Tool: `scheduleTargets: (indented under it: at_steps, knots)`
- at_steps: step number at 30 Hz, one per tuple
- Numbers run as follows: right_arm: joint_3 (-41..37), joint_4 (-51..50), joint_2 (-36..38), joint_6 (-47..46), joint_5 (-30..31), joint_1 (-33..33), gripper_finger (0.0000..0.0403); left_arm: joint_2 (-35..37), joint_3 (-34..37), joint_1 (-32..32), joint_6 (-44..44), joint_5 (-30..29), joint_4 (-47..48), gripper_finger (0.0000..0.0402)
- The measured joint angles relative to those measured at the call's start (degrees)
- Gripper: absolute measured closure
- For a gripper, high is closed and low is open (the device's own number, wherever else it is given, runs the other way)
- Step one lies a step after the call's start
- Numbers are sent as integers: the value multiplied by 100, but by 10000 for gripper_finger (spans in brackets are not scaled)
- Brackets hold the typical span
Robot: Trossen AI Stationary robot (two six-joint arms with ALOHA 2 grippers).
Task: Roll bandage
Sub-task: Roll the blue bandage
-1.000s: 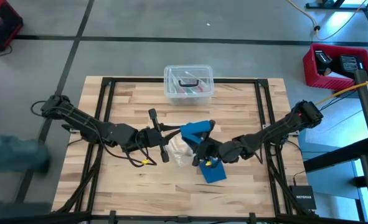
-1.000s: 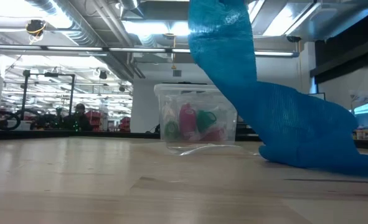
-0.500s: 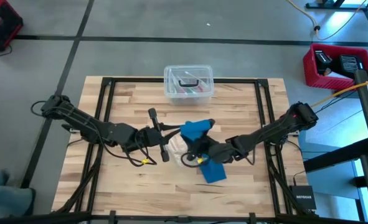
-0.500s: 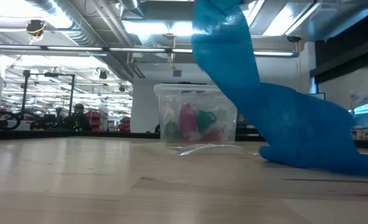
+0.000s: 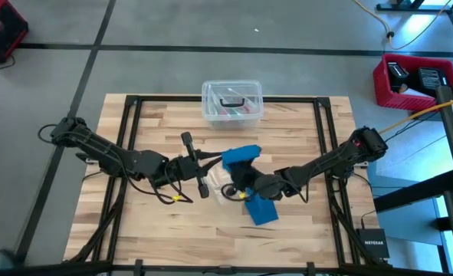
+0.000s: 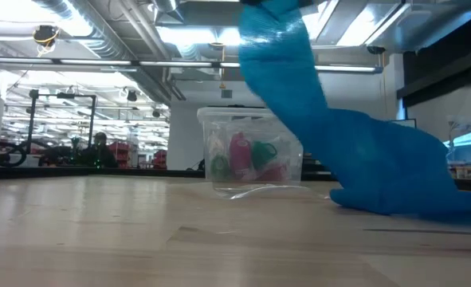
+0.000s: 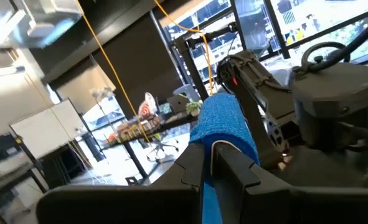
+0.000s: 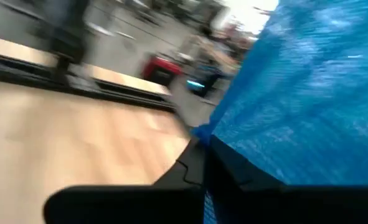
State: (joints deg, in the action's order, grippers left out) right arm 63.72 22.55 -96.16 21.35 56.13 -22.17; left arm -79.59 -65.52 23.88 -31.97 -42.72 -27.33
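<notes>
The bandage [image 5: 245, 172] is a bright blue band of soft stretchy fabric, lifted at one end near the table's [image 5: 157, 230] middle and trailing down to a loose heap on the wood (its texture is finely ribbed). The left gripper [image 7: 210, 163] is clamped on the raised end; the right gripper [image 8: 199, 155] is pinched on the band too. Behind stands a clear lidded box [image 6: 251, 151] holding pink and green items.

bandage [image 5: 245, 172] mid-table — lidded box [image 5: 231, 102] behind, at far edge
</notes>
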Motion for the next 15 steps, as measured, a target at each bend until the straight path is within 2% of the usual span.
scheduleTargets:
  at_steps: [4,7,11,15]
  knots:
    - [0,34,0,-1043,-1253,25,364,0,0,-5,-184,-1,-200,389]
    - [0,21,0,-1584,-1967,60,352,0,0,-9,-261,-2,-235,389]
    - [0,19,0,-1892,-2174,87,326,0,0,-11,-262,0,-234,389]
    - [0,15,0,-2149,-2332,87,275,0,0,-22,-253,0,-186,389]
